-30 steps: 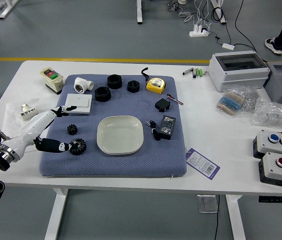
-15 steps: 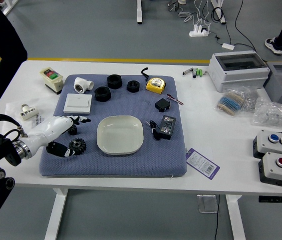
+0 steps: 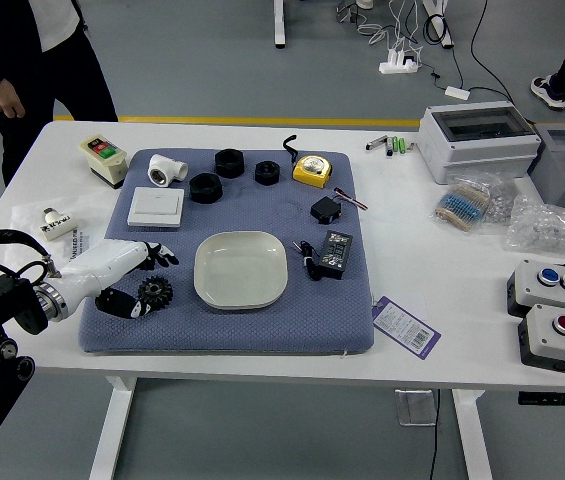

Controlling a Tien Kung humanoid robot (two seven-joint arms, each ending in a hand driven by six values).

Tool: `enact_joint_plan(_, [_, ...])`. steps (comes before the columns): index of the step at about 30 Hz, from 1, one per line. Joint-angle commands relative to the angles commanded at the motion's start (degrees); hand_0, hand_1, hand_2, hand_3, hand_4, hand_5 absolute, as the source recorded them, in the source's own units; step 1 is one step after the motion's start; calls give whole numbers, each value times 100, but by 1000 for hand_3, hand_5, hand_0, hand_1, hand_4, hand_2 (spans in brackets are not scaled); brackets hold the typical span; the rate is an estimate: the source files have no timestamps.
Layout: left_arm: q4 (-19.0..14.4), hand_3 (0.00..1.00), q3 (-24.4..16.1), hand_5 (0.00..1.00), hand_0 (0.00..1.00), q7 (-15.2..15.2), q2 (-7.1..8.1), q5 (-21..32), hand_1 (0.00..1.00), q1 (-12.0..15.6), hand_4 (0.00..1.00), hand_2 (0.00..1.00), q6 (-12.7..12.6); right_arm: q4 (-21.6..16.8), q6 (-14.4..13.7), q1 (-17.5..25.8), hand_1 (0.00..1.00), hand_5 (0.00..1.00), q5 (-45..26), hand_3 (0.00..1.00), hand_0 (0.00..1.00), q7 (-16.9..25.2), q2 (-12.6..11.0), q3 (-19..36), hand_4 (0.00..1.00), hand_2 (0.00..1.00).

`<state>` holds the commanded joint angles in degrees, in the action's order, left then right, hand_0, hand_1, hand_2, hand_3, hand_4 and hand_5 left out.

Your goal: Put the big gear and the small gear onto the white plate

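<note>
One gear was plain to see: the big gear (image 3: 156,292) lay flat on the mat (image 3: 242,335), just to the left of the plate (image 3: 241,270) and apart from it. The small gear, visible a second earlier to the left of the plate and beyond the big one, had gone from sight behind the left hand (image 3: 102,268); whether it was being touched could not be told. That hand had moved nearer the plate and swung its fingers (image 3: 161,256) over towards the near side of where the small gear had shown. The fingers stood wide, the thumb (image 3: 122,304) well apart from the rest, with no grip on anything to be seen. Neither gear was on the plate, so the change looked like an approach, and a grasp still seemed to be needed. Closing carelessly might have nudged the big gear, which sat close to the thumb. A person had also come into view beyond the worktop (image 3: 472,330), far to the left of the plate, one hand (image 3: 0,98) hanging at the body and handling nothing on it.
</note>
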<state>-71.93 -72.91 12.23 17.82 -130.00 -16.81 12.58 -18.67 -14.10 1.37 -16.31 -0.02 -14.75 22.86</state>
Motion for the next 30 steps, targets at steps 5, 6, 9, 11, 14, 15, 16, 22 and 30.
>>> enact_joint_plan(5, [124,671,32,2,495,-60,-10,0,583,-6,749,682,-21,0,-3,-4,734,703,-4,618,711,-1,-1,-5,844,784])
enact_joint_plan(6, [149,671,37,2,495,-66,-12,0,583,-7,749,682,-31,0,-4,-5,734,703,-7,618,711,0,-1,-7,844,784])
enact_joint_plan(9, [178,671,41,2,495,-78,-19,0,583,-5,749,682,-67,0,-4,-6,734,703,-12,618,711,0,-2,-11,844,784])
enact_joint_plan(11, [187,686,53,2,491,-80,-25,0,579,-10,728,684,-92,0,-7,-7,735,703,-18,618,710,2,-1,-10,844,784])
enact_joint_plan(14, [194,686,58,2,491,-79,-34,0,579,-17,728,684,-100,-1,-8,-10,735,703,-16,618,710,2,-1,-9,844,784])
enact_joint_plan(15, [199,686,61,2,491,-79,-43,0,579,-23,728,684,-105,-1,-9,-12,735,703,-17,618,710,3,-2,-8,844,784])
enact_joint_plan(16, [201,686,62,2,491,-79,-46,0,579,-25,728,684,-106,-1,-10,-13,735,703,-17,618,710,3,-2,-7,844,784])
enact_joint_plan(22, [203,697,74,2,484,-79,-58,0,598,-38,729,709,-138,-1,-8,-16,735,703,-16,618,711,2,-4,-13,844,784])
enact_joint_plan(30, [245,794,145,2,495,-103,-79,0,641,-47,777,738,-106,-1,-7,-12,734,703,-12,617,710,1,-5,-18,844,785])
